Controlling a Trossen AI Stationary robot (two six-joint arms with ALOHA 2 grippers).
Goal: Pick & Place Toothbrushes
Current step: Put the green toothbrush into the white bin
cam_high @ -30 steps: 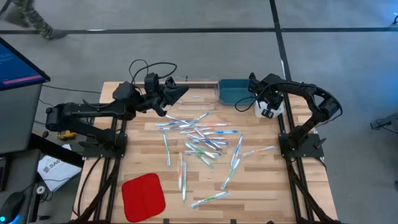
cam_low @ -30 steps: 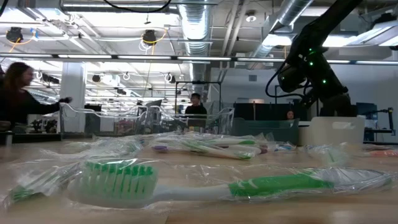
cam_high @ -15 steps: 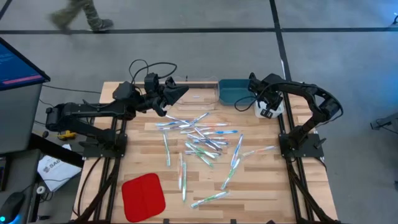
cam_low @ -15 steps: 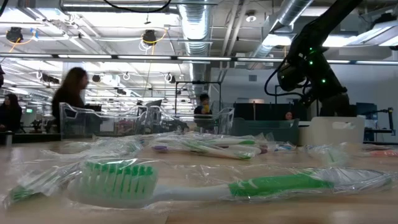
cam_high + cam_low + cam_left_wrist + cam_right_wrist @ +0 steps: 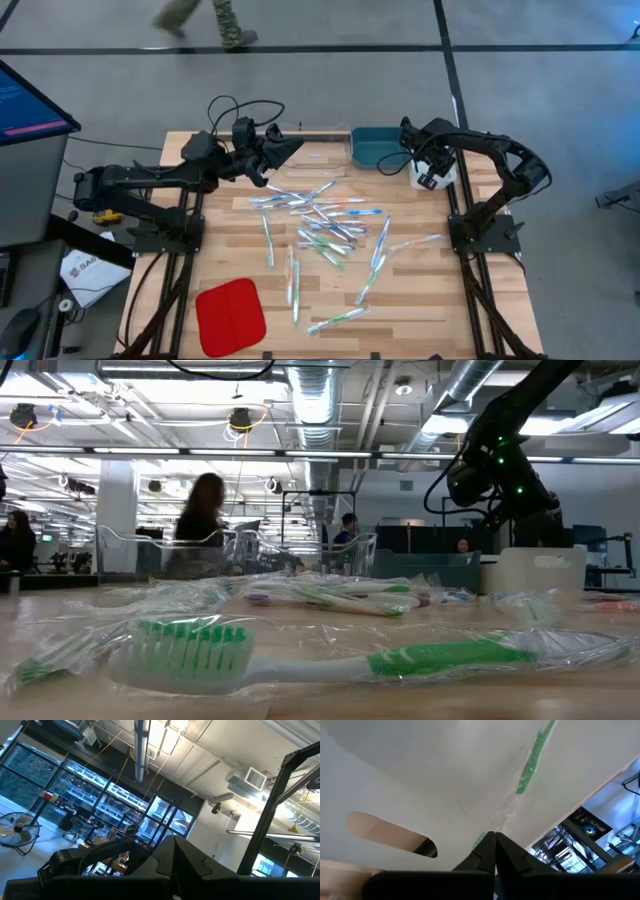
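No text, label, brand, number or sign is legible in any of the views, except a few printed letters on the white package left of the table.

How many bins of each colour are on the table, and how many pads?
Clear bin: 1, the left gripper waits beside it
Teal bin: 1
White bin: 1, the right gripper is over it
Red pad: 1
Total: 4

Your robot: two dark, near-black jointed arms on black strut frames bolted at the wooden table's [image 5: 420, 300] two sides. Left arm [image 5: 150, 178]: long slim links, loose black cables looping above its wrist. Right arm [image 5: 500, 160]: curved black links; you see small green indicator lights on its housing. Fingers [image 5: 492, 852]: dark, tapered, wedge-shaped.
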